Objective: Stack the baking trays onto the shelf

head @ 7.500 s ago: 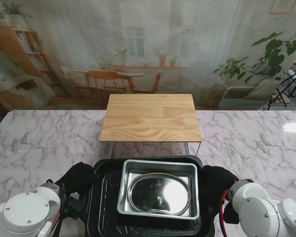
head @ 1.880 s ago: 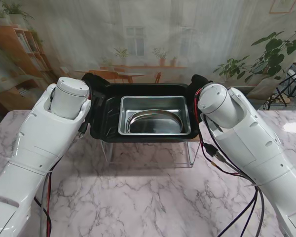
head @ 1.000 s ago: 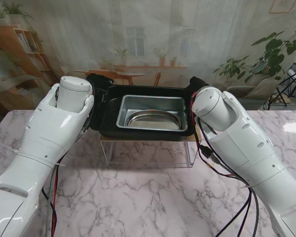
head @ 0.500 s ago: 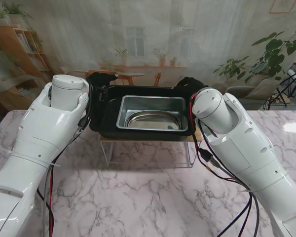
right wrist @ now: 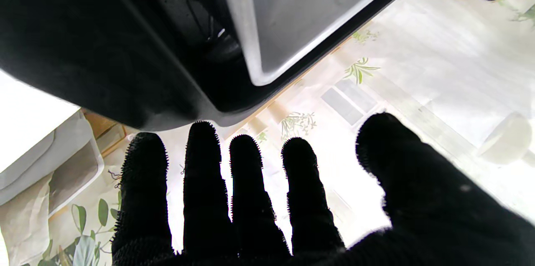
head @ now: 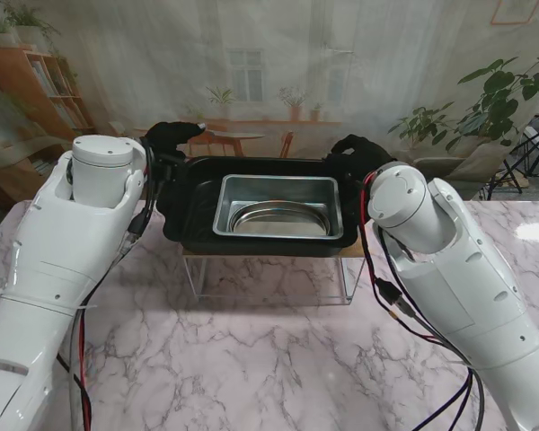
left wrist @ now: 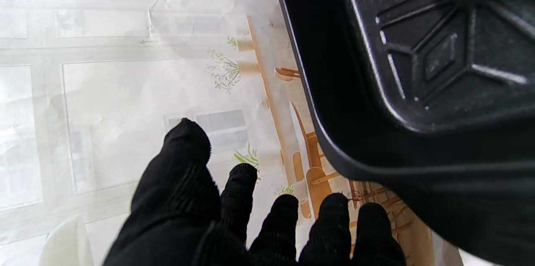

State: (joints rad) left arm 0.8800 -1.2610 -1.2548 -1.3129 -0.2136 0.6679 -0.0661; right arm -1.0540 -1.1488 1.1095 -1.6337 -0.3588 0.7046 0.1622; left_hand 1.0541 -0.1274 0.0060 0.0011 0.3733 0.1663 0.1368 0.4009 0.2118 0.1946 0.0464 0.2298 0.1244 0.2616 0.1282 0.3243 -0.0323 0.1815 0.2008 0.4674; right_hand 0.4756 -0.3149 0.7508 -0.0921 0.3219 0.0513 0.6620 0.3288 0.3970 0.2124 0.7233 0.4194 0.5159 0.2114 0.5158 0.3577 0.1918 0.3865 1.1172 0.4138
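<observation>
The black baking tray (head: 194, 208) lies flat on the wooden shelf (head: 351, 245), covering most of its top. Nested in it is a silver rectangular tray (head: 328, 196), and an oval steel dish (head: 283, 218) lies inside that. My left hand (head: 173, 136) hovers by the tray's far left corner, open, fingers spread, apart from the rim. My right hand (head: 352, 151) is open at the far right corner, also off the rim. In the wrist views the gloved left hand (left wrist: 234, 216) and right hand (right wrist: 250, 207) hold nothing beside the black tray (left wrist: 418, 90) and silver tray (right wrist: 301, 11).
The shelf stands on thin wire legs (head: 346, 280) on the marble table (head: 269, 359). Both white forearms reach over the table on either side of the shelf. A printed backdrop (head: 269, 72) hangs right behind the shelf.
The stacked trays were carried from the near table edge up onto the shelf. In the last second both hands came off the black tray's sides and opened outward.
</observation>
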